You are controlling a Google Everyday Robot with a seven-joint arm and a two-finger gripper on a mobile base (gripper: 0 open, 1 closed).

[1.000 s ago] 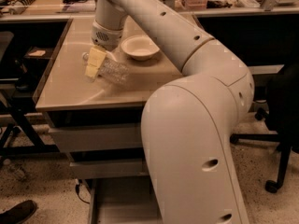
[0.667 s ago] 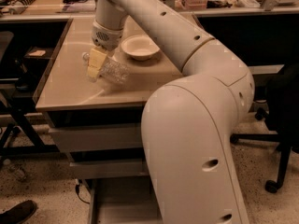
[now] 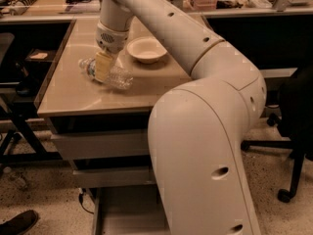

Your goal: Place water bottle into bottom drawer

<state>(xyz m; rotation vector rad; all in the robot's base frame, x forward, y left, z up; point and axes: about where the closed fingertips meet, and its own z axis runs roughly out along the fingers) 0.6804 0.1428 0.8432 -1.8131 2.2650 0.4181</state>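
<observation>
The water bottle (image 3: 119,77) lies on its side on the tan cabinet top (image 3: 68,92), with its white cap end (image 3: 82,64) pointing left. My gripper (image 3: 103,65) reaches down from the arm and sits over the bottle's middle, against its label band. The bottle rests on the cabinet top. The bottom drawer (image 3: 122,212) is pulled out at floor level below the cabinet. Its grey tray shows, and its right part is hidden behind my arm's large white body (image 3: 205,155).
A white bowl (image 3: 146,50) stands on the cabinet top just right of the gripper. Two closed grey drawer fronts (image 3: 98,146) sit above the open one. Desks with clutter line the back, a chair base (image 3: 288,180) stands at right, and a shoe (image 3: 17,223) is at lower left.
The gripper has partly closed over the bottle's middle. The bottle's cap end now shows left of it. The bottle still lies on the cabinet top.
</observation>
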